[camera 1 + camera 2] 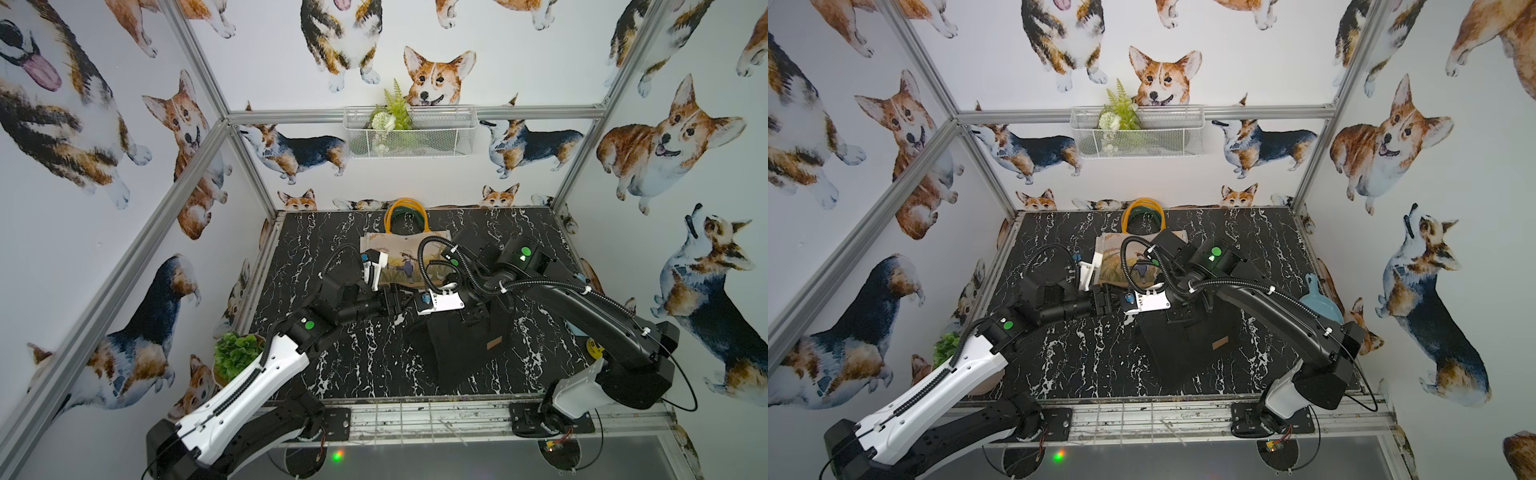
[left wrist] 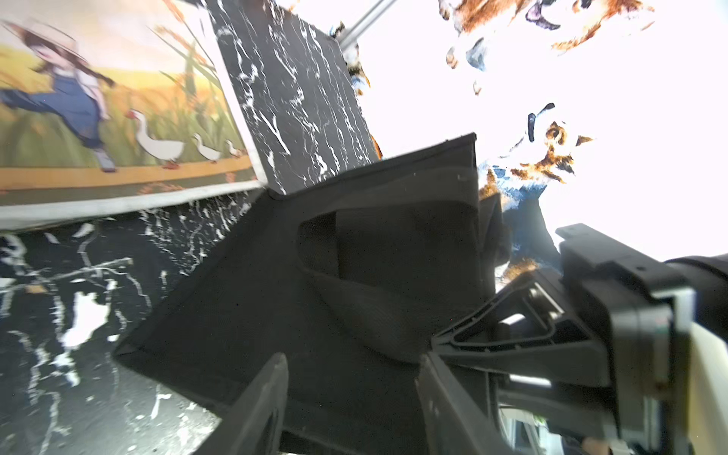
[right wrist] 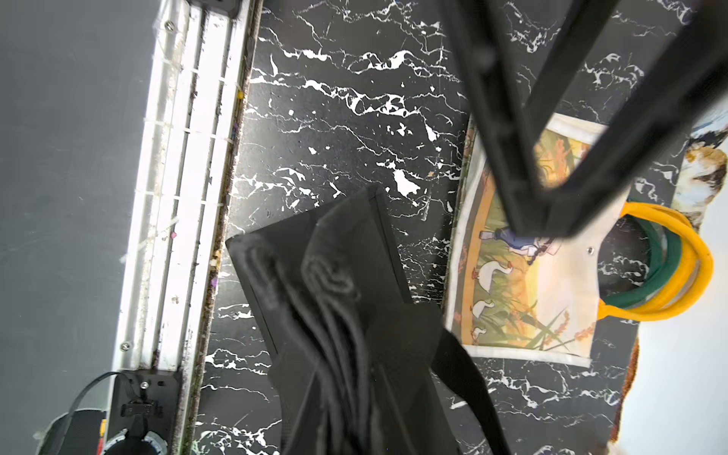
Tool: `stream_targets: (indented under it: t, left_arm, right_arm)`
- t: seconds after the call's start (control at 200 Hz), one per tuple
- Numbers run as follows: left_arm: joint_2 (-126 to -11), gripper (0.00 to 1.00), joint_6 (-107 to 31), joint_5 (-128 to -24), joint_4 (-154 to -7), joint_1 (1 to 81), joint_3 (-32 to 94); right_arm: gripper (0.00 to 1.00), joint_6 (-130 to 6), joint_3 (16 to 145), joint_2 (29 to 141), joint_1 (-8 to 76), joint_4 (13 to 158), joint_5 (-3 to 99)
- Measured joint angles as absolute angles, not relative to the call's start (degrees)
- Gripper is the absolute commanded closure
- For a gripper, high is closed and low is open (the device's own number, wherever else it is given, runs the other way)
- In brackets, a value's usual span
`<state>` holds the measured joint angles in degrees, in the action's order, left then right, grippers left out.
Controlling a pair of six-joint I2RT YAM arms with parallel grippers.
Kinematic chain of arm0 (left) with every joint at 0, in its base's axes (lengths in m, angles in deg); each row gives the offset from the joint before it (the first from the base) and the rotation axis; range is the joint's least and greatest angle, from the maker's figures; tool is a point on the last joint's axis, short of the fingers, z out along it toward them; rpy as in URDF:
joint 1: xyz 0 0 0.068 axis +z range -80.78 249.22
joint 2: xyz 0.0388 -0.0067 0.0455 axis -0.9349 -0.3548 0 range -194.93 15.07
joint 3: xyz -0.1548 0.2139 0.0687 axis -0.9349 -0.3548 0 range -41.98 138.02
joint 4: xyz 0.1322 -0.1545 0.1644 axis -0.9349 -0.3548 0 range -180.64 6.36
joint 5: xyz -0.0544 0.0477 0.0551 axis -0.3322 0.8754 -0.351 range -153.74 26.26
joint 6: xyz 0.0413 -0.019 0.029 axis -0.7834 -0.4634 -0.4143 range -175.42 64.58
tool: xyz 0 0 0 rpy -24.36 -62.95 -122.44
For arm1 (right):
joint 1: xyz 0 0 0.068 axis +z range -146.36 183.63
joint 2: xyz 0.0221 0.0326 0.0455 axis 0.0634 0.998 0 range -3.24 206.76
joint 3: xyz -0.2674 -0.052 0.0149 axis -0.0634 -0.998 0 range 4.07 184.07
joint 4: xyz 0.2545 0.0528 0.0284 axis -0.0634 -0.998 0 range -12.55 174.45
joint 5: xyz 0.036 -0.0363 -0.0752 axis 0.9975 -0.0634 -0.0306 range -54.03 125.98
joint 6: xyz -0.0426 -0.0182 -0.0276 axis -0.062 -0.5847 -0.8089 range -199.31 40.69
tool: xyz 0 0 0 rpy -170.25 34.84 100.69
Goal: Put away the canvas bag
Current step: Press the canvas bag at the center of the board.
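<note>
At the left, the left gripper point(image 2: 354, 360) hovers high at the near edge of the black bag point(image 1: 457, 357). Its two fingers stand apart, with black cloth showing between them, and they press on nothing. The bag hangs from the right gripper above the marble table point(image 1: 332, 365), in the front half and a little right of the middle. Behind it, flat near the back wall, lies a printed tote bag point(image 1: 399, 249) with yellow handles point(image 1: 405, 210). I cannot say for sure which of the two is the canvas bag, but both arms work at the black one.

Further right, the right gripper point(image 2: 437, 344) has its jaws together at the black bag's strap point(image 2: 374, 299). They hold the bag up.

I judge that the step in hand is taking hold of the bag with the left gripper too, so the task is in its early part. The next move calls for the left fingers to close on the free edge, so that the soft cloth does not sag.
</note>
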<state>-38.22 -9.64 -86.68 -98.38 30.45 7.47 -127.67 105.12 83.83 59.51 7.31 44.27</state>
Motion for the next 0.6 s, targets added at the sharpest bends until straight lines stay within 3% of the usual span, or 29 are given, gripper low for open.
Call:
stream_targets:
  t: [0.336,0.601]
  left_arm:
    - [-28.39,0.42,-15.15,-85.76,-103.34,31.22,5.11]
    - [-20.76,0.36,-20.68,-90.57,-94.78,31.22,5.79]
  right_arm:
    - [1.00,-115.69,114.44,82.83,59.01,5.01,48.55]
    - [1.00,-102.95,113.91,77.38,58.79,2.39,62.37]
